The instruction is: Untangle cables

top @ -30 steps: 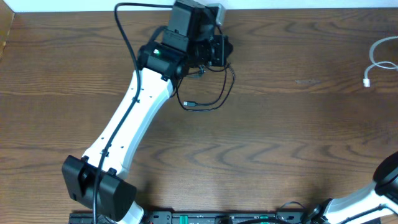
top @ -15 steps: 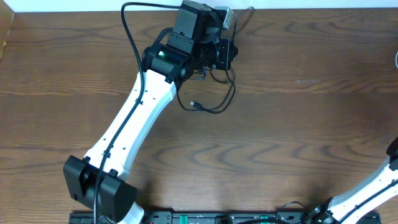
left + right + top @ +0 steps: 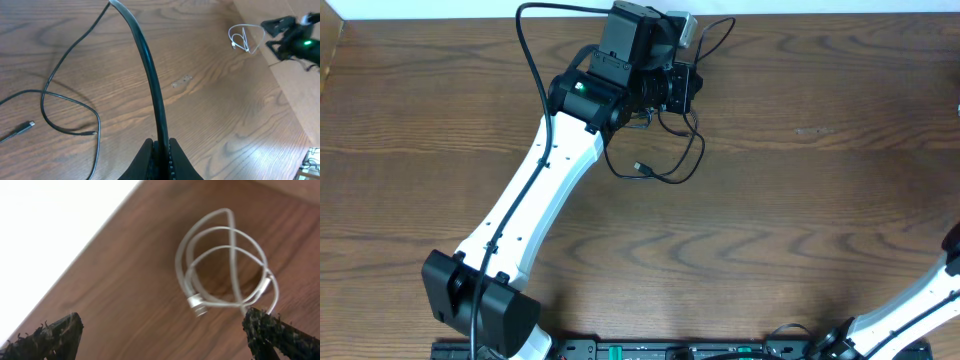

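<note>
My left gripper (image 3: 680, 88) is at the far middle of the table, shut on the black cable (image 3: 692, 150). In the left wrist view the cable (image 3: 150, 75) rises straight out of the closed gripper (image 3: 161, 143). Its slack loops on the wood to the left and ends in a small plug (image 3: 25, 128). The white cable (image 3: 231, 222) lies coiled on the table near the edge, plug (image 3: 197, 305) toward me. My right gripper (image 3: 165, 335) is wide open over it and holds nothing. The left wrist view shows the white cable (image 3: 244, 37) far right, beside the right gripper (image 3: 272, 34).
The table's far edge runs just behind the left gripper, where the thick black arm wire (image 3: 535, 60) arcs over the left arm (image 3: 540, 190). The right arm (image 3: 940, 290) shows only at the lower right corner. A light surface (image 3: 295, 95) borders the table on the right.
The right gripper has opened and let go of the white cable, which has left the overhead view at the right edge. The left gripper has shifted slightly right with the black cable.
</note>
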Tool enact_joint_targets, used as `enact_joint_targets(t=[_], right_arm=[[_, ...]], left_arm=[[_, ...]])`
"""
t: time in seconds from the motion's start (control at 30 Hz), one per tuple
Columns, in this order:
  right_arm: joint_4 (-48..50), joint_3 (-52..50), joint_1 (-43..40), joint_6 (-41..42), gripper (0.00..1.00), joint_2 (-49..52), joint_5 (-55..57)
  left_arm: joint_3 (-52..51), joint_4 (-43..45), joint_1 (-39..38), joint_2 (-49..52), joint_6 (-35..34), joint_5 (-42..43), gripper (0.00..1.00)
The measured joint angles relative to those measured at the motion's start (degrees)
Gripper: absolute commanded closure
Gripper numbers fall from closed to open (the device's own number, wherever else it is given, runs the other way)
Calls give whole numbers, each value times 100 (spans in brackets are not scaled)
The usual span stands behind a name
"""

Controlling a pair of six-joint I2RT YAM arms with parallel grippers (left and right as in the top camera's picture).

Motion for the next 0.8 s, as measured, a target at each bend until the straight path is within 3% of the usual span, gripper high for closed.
enact_joint_targets(t=[0.17, 0.33, 0.53, 0.8], right_arm=[[-608, 2, 87, -188, 1, -1200, -789], [-686, 116, 367, -330, 1, -2065, -2229], [-1633, 136, 868, -435, 1, -2186, -3285], [-2896, 94, 1569, -1093, 1, -2111, -3598]], left_arm=[[0, 105, -13, 0, 297, 59, 93], [0, 466, -22, 0, 870, 710, 93], [0, 979, -26, 0, 1200, 1659, 93], [0, 1130, -26, -2, 1513, 2522, 93]])
